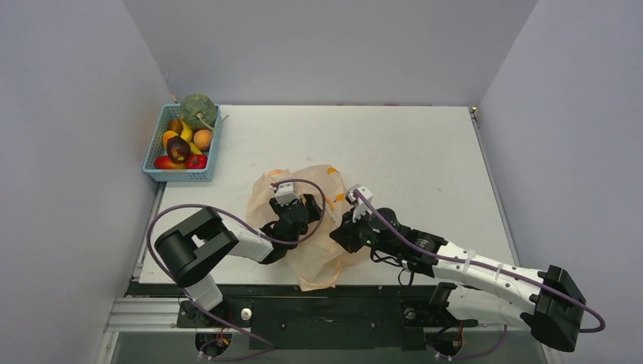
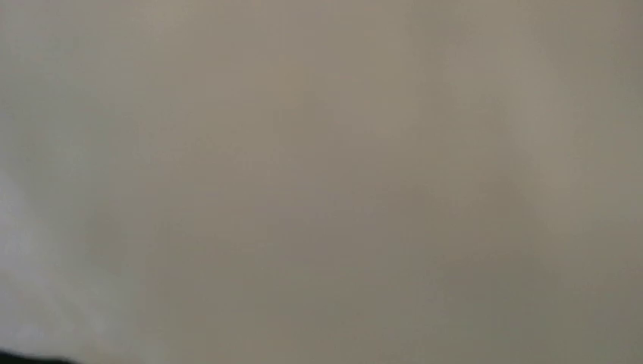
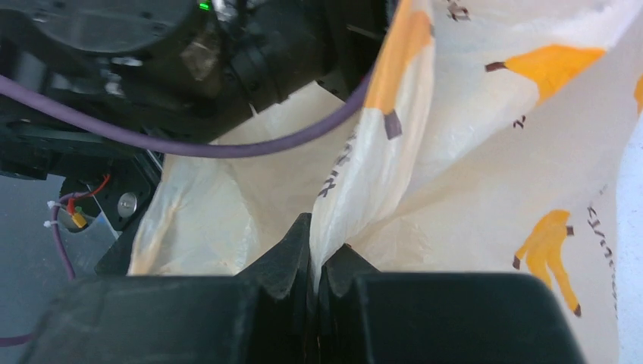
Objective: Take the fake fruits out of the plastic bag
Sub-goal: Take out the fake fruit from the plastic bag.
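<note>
The plastic bag (image 1: 322, 186), peach with yellow banana prints, lies crumpled in the near middle of the table. My right gripper (image 1: 345, 230) is shut on a fold of the bag (image 3: 485, 174), and the film is pinched between its fingertips (image 3: 318, 254). My left gripper (image 1: 294, 214) is low on the bag's left side. Its wrist view shows only blurred beige bag film (image 2: 321, 182), with no fingers visible. The fake fruits lie in a blue basket (image 1: 156, 140) at the far left: green melon (image 1: 197, 110), banana (image 1: 185, 130), orange (image 1: 202, 139), purple piece (image 1: 179, 149) and red piece (image 1: 196, 161).
The left arm's black body (image 3: 152, 45) and its purple cable (image 3: 227, 144) sit close in front of my right gripper. Grey walls enclose the white table (image 1: 394, 144) on three sides. The table's near edge runs just below the bag.
</note>
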Robot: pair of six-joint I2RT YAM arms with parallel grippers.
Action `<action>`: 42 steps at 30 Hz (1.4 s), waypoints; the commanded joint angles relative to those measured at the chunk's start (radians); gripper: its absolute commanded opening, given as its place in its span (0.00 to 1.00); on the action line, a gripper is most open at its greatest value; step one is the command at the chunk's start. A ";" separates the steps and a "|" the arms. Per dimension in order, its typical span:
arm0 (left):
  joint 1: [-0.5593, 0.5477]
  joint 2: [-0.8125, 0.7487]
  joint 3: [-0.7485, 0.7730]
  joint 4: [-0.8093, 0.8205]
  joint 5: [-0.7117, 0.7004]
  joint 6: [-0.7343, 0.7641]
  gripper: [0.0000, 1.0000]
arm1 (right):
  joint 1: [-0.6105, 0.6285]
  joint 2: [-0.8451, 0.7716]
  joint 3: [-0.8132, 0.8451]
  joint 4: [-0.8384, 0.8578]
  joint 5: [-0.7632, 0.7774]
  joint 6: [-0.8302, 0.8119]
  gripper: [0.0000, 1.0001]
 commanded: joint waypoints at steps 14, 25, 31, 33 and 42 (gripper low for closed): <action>0.012 0.210 0.155 0.098 0.171 -0.092 0.82 | -0.038 -0.032 -0.055 0.008 -0.025 0.011 0.00; 0.022 0.240 0.208 0.001 0.161 -0.124 0.72 | -0.039 -0.091 -0.185 0.004 0.008 0.042 0.00; 0.024 0.176 0.170 -0.009 0.160 -0.082 0.56 | -0.042 -0.126 -0.210 -0.005 0.031 0.052 0.00; 0.024 0.153 0.160 -0.012 0.172 -0.070 0.52 | -0.042 -0.127 -0.205 -0.007 0.035 0.050 0.00; 0.028 -0.014 0.082 -0.036 0.264 -0.065 0.39 | -0.043 -0.100 -0.175 -0.010 0.062 0.037 0.00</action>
